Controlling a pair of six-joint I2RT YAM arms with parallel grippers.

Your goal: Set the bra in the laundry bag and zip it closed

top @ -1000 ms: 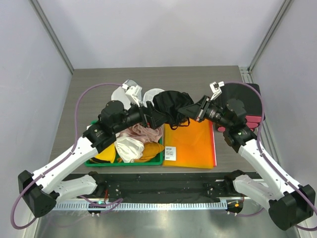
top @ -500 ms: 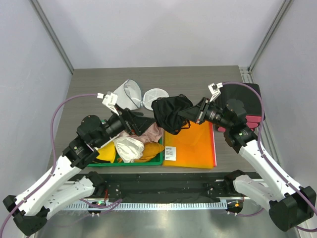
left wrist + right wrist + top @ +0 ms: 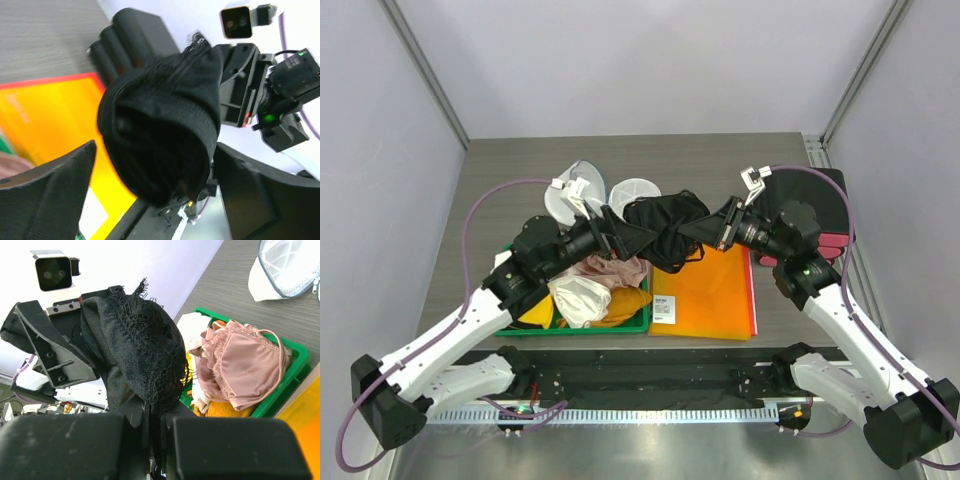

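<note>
The black lacy bra [image 3: 667, 222] hangs in the air between both arms, over the table's middle. My right gripper [image 3: 698, 230] is shut on it; in the right wrist view [image 3: 161, 426] the lace [image 3: 142, 347] is pinched between the shut jaws. My left gripper [image 3: 638, 238] is open with its tips at the bra's left side. In the left wrist view its fingers [image 3: 52, 182] stand wide apart with the bra [image 3: 160, 135] between them. The white mesh laundry bag [image 3: 570, 193] lies on the table behind, its round flap [image 3: 635, 188] beside it; it also shows in the right wrist view [image 3: 290, 267].
A green tray [image 3: 575, 329] at front left holds a pink lacy garment [image 3: 612, 268], a white bra [image 3: 578, 298] and yellow fabric [image 3: 623, 303]. An orange folder [image 3: 705, 290] lies right of it. A black round object [image 3: 818, 200] sits at the right edge.
My left gripper pulled back to the lower left half a second ago and has now swung back up to the bra. The right gripper has kept hold of the bra, nearly still.
</note>
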